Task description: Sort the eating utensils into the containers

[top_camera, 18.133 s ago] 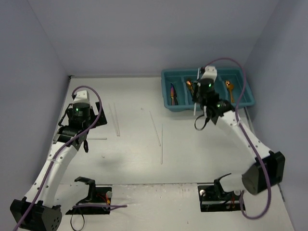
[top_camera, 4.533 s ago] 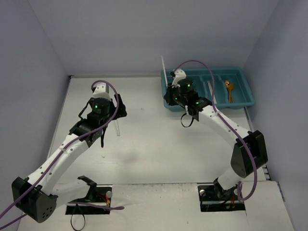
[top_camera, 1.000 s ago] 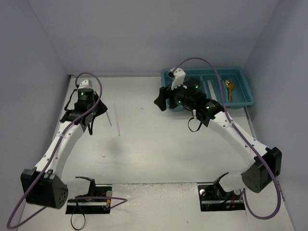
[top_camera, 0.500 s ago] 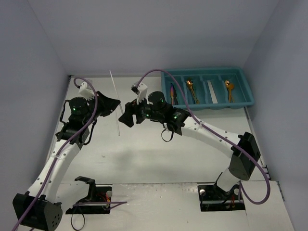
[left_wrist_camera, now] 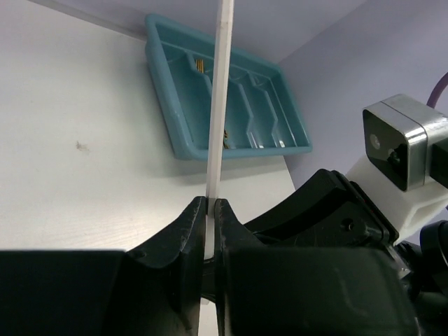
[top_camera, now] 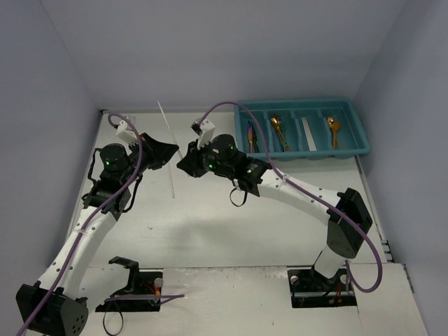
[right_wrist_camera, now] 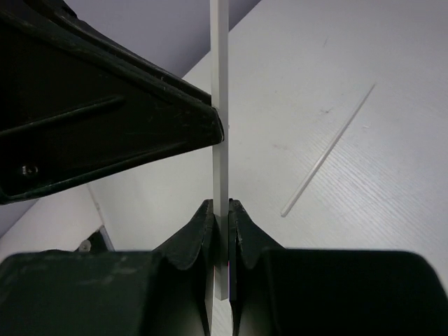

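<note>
A white chopstick (top_camera: 163,120) stands off the table between my two arms, left of centre. My left gripper (top_camera: 170,148) is shut on it, and the left wrist view shows the stick (left_wrist_camera: 220,91) rising out of the closed left gripper (left_wrist_camera: 211,203). My right gripper (top_camera: 180,162) is shut on the same chopstick (right_wrist_camera: 219,84), just beside the left fingers (right_wrist_camera: 105,119); the right gripper (right_wrist_camera: 220,206) pinches its lower end. A second white chopstick (top_camera: 171,183) lies flat on the table below them. The teal tray (top_camera: 301,155) at the back right holds gold spoons (top_camera: 278,129), white sticks (top_camera: 308,133) and an iridescent piece (top_camera: 250,136).
The lying chopstick (right_wrist_camera: 329,149) shows to the right in the right wrist view. The tray (left_wrist_camera: 182,126) sits far behind in the left wrist view, where the right wrist's camera housing (left_wrist_camera: 402,143) is close on the right. Walls enclose the table on three sides.
The right arm swung from the tray over to the left gripper and has now closed on the chopstick that the left gripper holds. The left gripper went from open to shut.
</note>
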`<action>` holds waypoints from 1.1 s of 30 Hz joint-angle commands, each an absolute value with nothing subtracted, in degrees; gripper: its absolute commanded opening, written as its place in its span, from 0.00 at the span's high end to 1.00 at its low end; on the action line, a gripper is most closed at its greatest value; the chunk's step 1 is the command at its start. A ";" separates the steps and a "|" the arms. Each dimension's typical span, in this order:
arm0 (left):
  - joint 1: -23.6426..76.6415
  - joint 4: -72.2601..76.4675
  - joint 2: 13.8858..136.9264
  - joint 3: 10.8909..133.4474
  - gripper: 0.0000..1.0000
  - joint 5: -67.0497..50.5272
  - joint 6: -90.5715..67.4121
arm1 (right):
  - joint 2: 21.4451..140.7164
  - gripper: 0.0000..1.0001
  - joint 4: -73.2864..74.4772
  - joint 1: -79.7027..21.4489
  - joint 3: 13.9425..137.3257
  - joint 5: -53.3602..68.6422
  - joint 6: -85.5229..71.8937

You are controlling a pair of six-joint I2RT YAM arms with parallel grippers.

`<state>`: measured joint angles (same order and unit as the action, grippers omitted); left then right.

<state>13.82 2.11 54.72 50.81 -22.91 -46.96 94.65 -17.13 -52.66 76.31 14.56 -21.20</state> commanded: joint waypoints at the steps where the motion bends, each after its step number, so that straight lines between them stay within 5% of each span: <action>1: 14.06 7.53 55.20 50.39 0.98 -22.85 -46.02 | 92.43 1.00 -23.14 -52.76 76.91 12.01 -20.51; 3: 14.06 7.47 55.43 49.75 0.86 -21.75 -45.27 | 91.91 1.00 -22.86 -52.47 76.27 10.80 -20.33; 6: 14.10 7.16 55.75 48.98 0.44 -19.01 -44.71 | 91.13 1.00 -21.31 -51.62 74.92 7.84 -20.15; 10: 14.06 -0.80 56.44 50.67 0.22 -12.23 -41.14 | 90.33 1.00 -16.65 -49.04 73.71 2.74 -19.05; 21: 13.72 -23.16 62.32 57.63 0.18 6.76 -28.17 | 89.80 1.00 -4.34 -24.39 74.11 -6.30 -3.29; 33: 13.54 -27.98 70.05 59.24 0.18 5.86 -28.27 | 103.99 0.95 -0.91 -2.59 84.63 -6.72 6.44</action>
